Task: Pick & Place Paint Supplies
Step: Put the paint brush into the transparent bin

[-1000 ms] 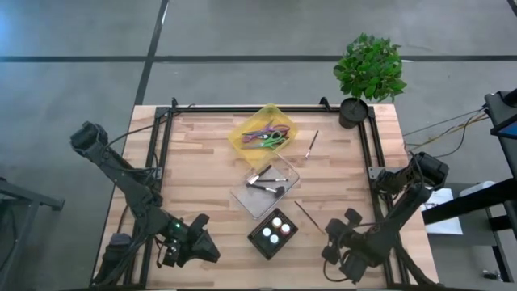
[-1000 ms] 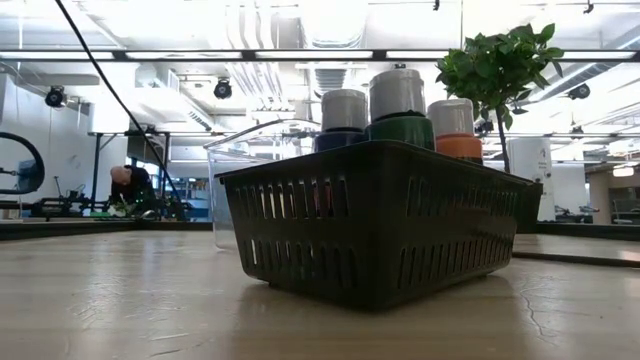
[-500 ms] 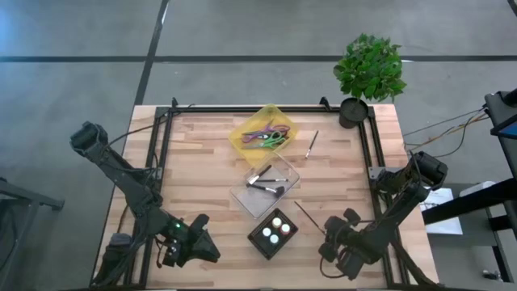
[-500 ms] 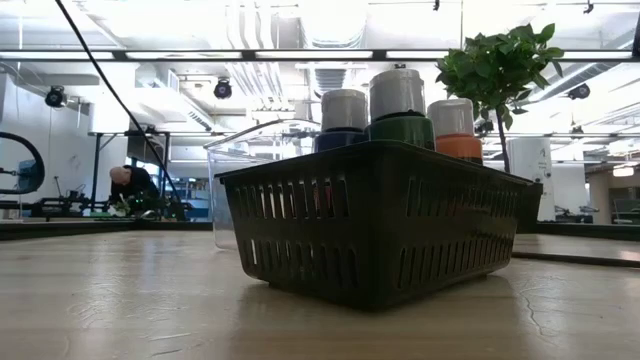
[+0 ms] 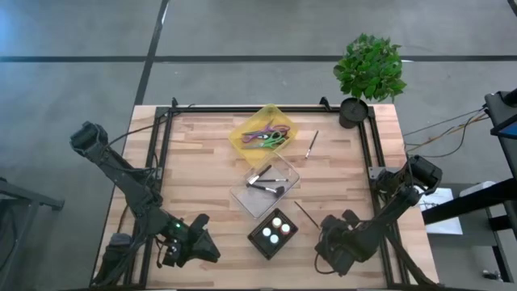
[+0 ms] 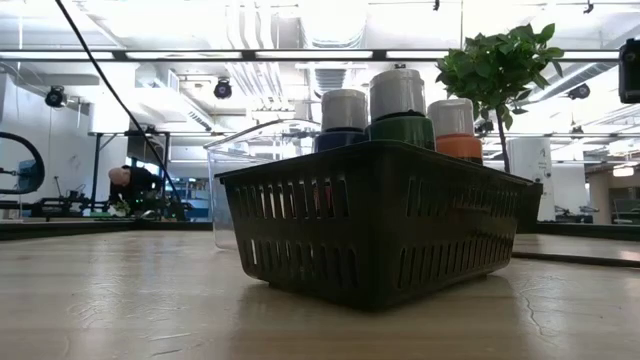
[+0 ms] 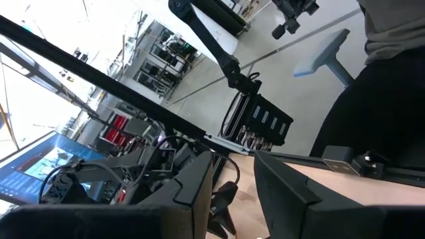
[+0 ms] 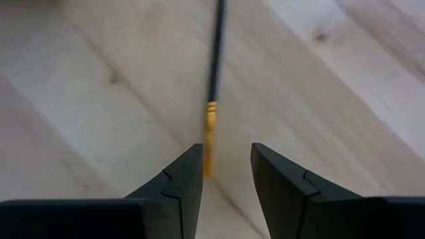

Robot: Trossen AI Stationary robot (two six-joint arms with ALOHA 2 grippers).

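Four white-capped paint bottles, among them dark blue (image 6: 343, 120), green (image 6: 398, 108) and orange (image 6: 455, 130), stand in a black basket (image 5: 273, 234). A clear tub (image 5: 265, 188) holds some brushes. One thin dark-handled brush (image 5: 307, 216) lies flat on the table right of the basket; a second brush (image 5: 312, 143) lies farther back. My right gripper (image 8: 226, 174) is open, hovering over the near brush (image 8: 214, 86), its fingers on either side of the gold ferrule end (image 8: 209, 143). My left gripper (image 7: 232, 192) is open, near the table's near-left corner (image 5: 206, 244).
A yellow tray (image 5: 263, 132) of coloured scissors sits behind the clear tub. A potted plant (image 5: 367, 74) stands at the far right corner. Black frame rails (image 5: 161, 153) run along the table's left, right and far sides. Bare wood lies left of the basket.
My right gripper has moved a little toward the table's left, closing in on the near brush lying right of the basket. A dark part of that arm now shows at the low view's right edge. The bottles, basket and brushes have stayed in place.
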